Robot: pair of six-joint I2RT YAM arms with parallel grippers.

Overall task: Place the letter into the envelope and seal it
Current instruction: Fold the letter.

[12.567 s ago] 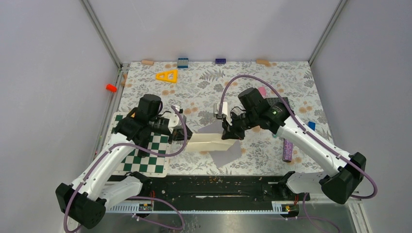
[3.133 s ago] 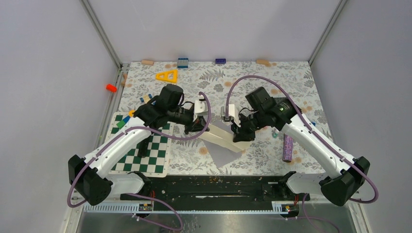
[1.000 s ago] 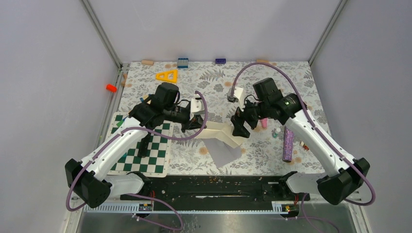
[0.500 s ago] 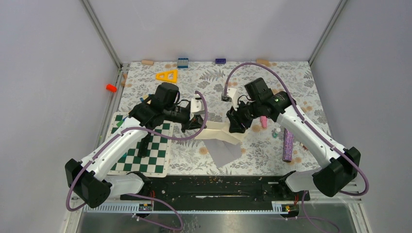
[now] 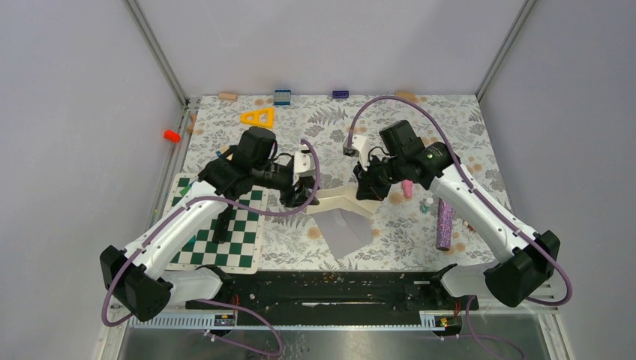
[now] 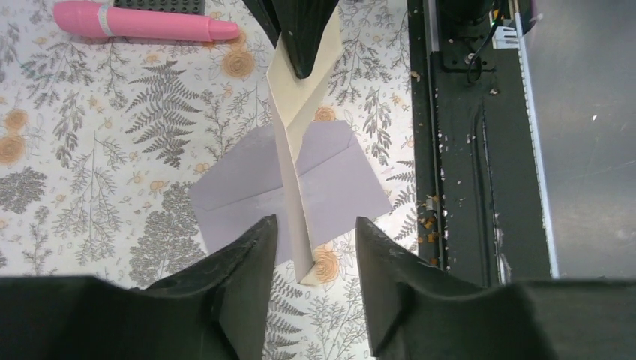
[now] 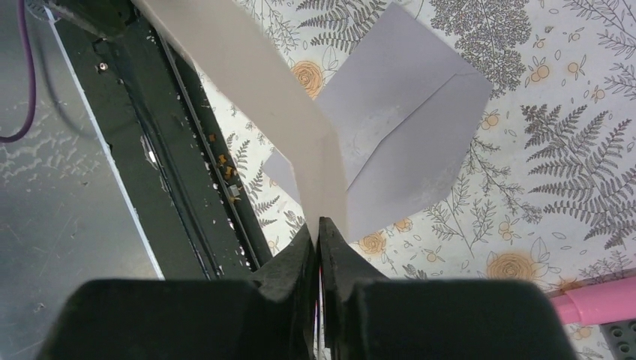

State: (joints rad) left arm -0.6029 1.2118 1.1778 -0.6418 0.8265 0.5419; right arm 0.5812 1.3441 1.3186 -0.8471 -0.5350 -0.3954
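Tan folded letter [image 6: 295,161] is hanging above the envelope [image 6: 240,191], which is lying flat near centre. Right gripper [image 7: 319,225] is pinching the letter's right end; left gripper [image 6: 315,223] is standing part-open around its left end.

The letter [image 5: 335,199] hangs above the middle of the table [image 5: 315,127], its left end in the gap between the fingers of the left pincer [image 6: 315,225] and its right end nipped in the right pincer [image 7: 320,229]. It hangs over the envelope [image 5: 341,232], which lies flat on the table near the front edge. A chessboard [image 5: 225,240] lies left of the envelope, with a triangle [image 5: 258,117] well behind it near the back edge, while a marker [image 5: 406,187] lies just right of the right pincer and a cylinder [image 5: 444,223] farther right and nearer the front.
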